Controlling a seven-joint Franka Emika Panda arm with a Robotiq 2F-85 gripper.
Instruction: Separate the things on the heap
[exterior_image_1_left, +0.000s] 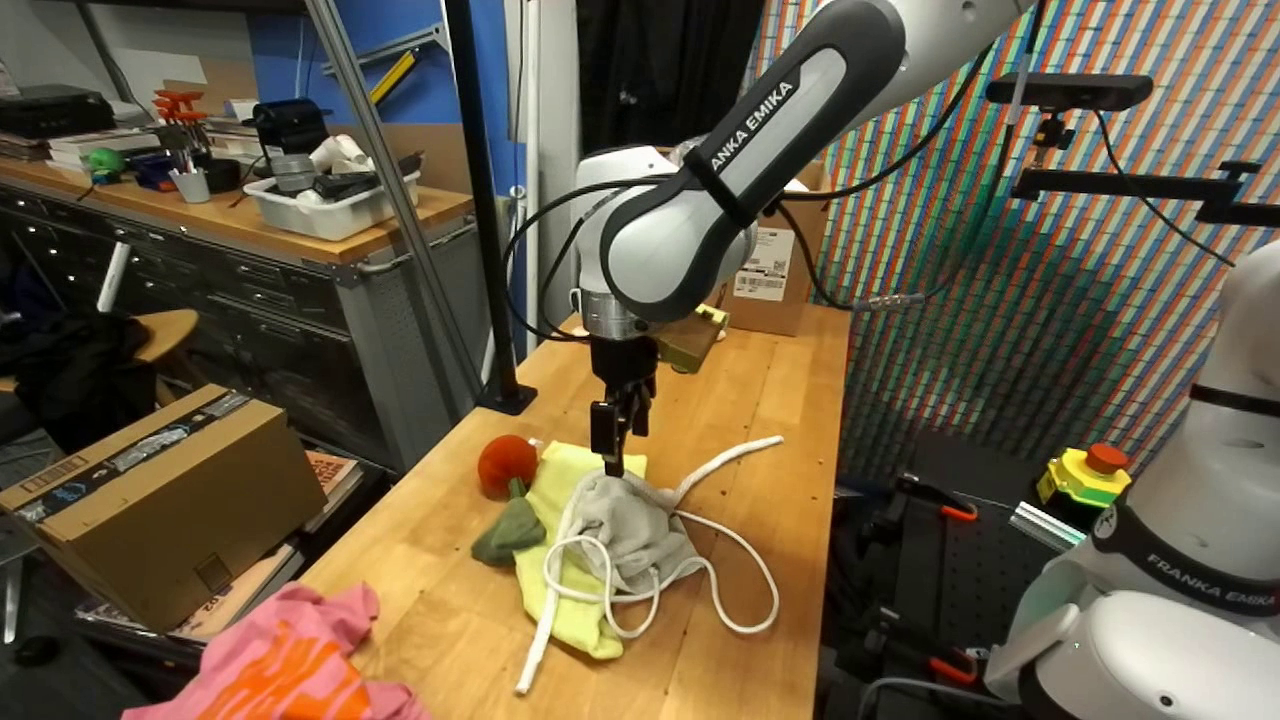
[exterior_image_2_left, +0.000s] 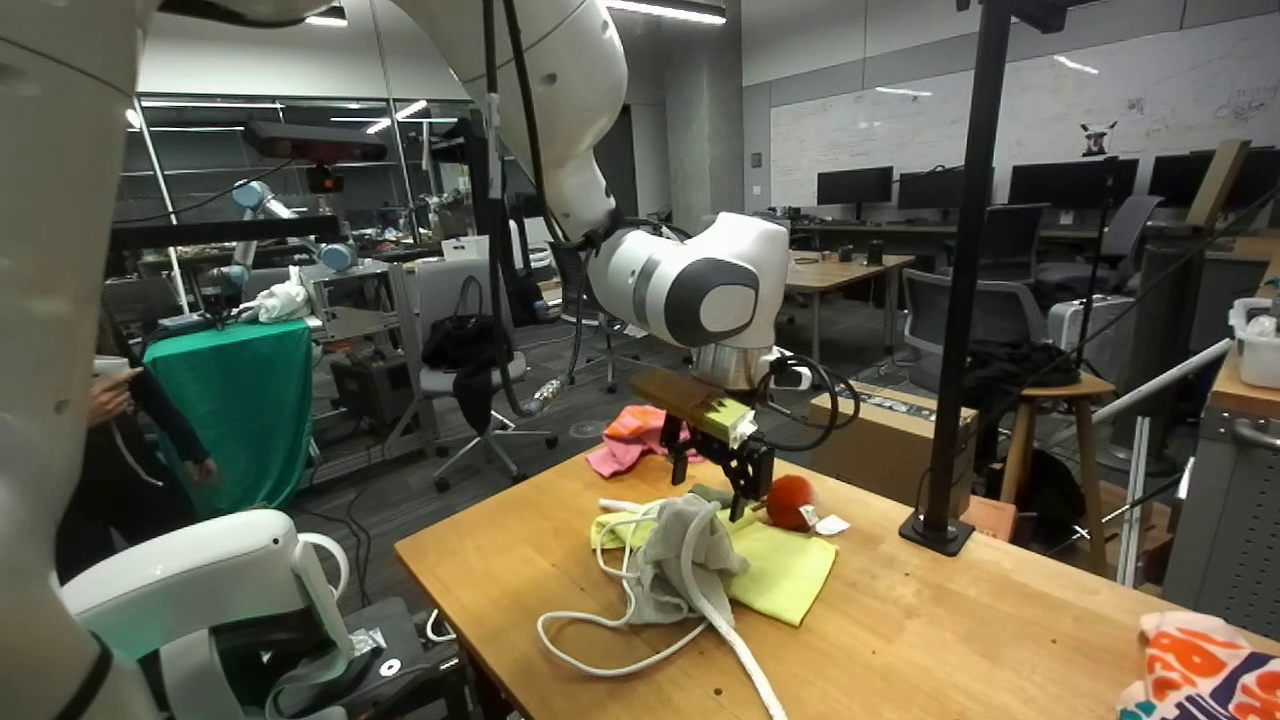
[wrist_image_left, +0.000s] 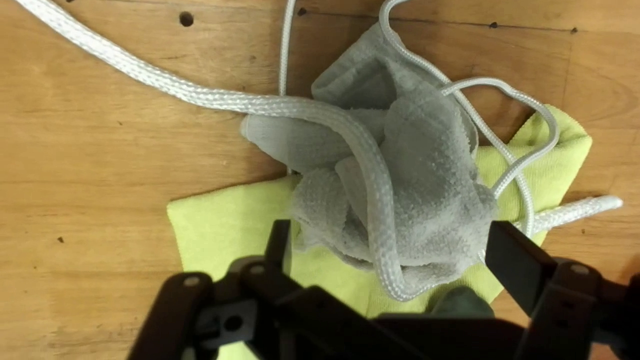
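While the black two-fingered gripper gapes low in the wrist view, crumpled grey cloth, crossed by thick white braided cord, sits centre-frame on lime-yellow fabric; only the exterior views catch the round red object!

Exterior views, two: stood back, slanted down across surface from roughly opposite ends; both took in heap. Wrist view: faced down past end effector, close over heap.
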